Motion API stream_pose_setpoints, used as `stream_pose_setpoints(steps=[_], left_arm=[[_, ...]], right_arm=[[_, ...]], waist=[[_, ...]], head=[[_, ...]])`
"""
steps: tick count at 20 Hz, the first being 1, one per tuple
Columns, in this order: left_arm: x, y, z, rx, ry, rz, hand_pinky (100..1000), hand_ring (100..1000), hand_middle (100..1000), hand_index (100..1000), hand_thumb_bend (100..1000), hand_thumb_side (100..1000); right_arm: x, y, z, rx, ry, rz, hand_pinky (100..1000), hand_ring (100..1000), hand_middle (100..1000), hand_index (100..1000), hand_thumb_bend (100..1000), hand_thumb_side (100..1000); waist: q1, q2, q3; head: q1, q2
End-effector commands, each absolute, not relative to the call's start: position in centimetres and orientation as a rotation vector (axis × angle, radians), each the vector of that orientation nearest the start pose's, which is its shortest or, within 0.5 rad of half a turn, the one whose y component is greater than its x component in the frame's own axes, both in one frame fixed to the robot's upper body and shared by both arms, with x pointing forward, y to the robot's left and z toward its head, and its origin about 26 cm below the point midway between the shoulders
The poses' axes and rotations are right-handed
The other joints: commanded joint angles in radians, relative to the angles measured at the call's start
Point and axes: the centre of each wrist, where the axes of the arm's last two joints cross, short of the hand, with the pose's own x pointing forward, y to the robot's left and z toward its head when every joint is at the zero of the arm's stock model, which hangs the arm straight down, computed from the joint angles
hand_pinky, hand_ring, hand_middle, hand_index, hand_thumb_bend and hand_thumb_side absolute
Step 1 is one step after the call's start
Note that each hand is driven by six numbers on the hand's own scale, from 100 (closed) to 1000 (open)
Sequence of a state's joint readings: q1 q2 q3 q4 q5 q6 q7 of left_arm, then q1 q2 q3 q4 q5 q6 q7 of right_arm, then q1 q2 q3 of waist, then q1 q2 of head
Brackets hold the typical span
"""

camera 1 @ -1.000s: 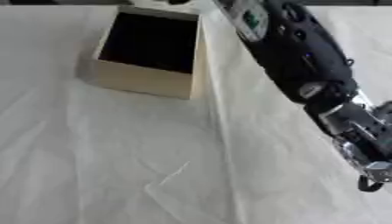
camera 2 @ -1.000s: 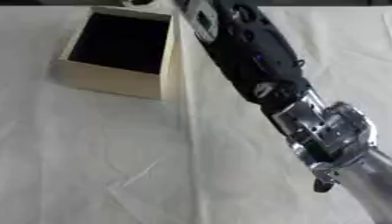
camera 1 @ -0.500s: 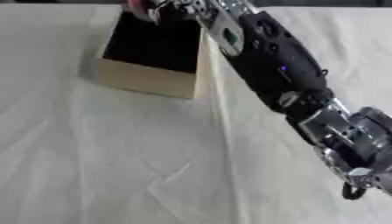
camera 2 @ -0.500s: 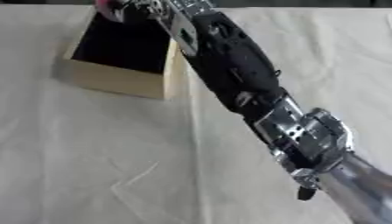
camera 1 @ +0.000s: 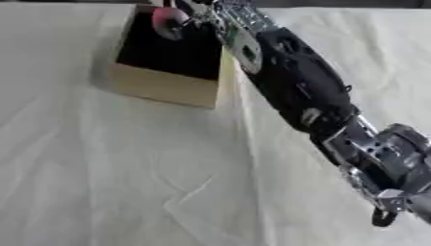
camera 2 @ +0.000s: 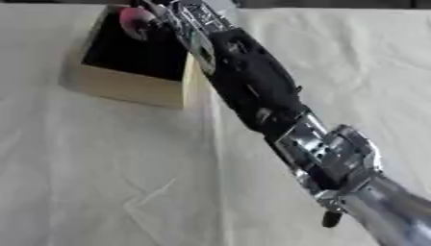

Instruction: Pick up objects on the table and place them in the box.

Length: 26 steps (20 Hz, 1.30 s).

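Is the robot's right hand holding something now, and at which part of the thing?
Yes: the right hand holds a small red rounded object over the open box. Its fingers close on the object's right side.

Red object over the box
A small, rounded red object sits above the dark opening of the tan, open-topped box.

Right arm enters from lower right, stretched diagonally toward upper left, black forearm, silver joint at the elbow end. Right hand at top edge, fingers curled round a small reddish round thing. Left hand not seen
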State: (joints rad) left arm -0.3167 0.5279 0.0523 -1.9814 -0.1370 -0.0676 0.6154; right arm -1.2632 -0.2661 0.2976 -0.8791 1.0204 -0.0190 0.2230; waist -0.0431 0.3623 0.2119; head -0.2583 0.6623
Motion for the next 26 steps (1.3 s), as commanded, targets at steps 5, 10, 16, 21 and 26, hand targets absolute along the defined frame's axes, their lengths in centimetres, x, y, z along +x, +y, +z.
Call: stream_pose_setpoints(steps=[5, 10, 16, 21, 26], left_arm=[[29.6, 30.1, 23.5, 0.802, -2.504, 0.11, 652, 748, 648, 822, 574, 811], [29.6, 30.1, 23.5, 0.803, -2.502, 0.111, 652, 749, 648, 822, 574, 810], [29.6, 30.1, 23.5, 0.803, -2.499, 0.11, 652, 749, 648, 823, 574, 809], [29.6, 30.2, 23.4, 0.808, -2.496, 0.113, 653, 749, 648, 823, 567, 804], [29.6, 30.2, 23.4, 0.809, -2.496, 0.111, 654, 749, 648, 822, 566, 805]], right_arm=[[48.7, -13.1, 29.8, -1.126, -1.61, 1.677, 634, 555, 471, 667, 100, 143], [48.6, -13.2, 29.9, -1.167, -1.499, 1.785, 733, 710, 638, 801, 113, 523], [48.5, -13.2, 30.5, -1.253, -1.386, 1.828, 810, 853, 822, 942, 202, 681], [48.2, -13.2, 31.2, -1.275, -1.398, 1.817, 807, 850, 811, 958, 221, 569], [47.1, -12.9, 33.0, -1.224, -1.545, 1.759, 793, 823, 774, 941, 174, 563]], waist=[[0.007, -0.02, -0.002], [0.007, -0.022, -0.004], [0.007, -0.025, -0.007], [0.009, -0.03, -0.012], [0.011, -0.035, -0.019]], head=[[0.004, 0.003], [0.003, 0.007], [0.002, 0.009], [0.007, 0.011], [0.012, 0.013]])
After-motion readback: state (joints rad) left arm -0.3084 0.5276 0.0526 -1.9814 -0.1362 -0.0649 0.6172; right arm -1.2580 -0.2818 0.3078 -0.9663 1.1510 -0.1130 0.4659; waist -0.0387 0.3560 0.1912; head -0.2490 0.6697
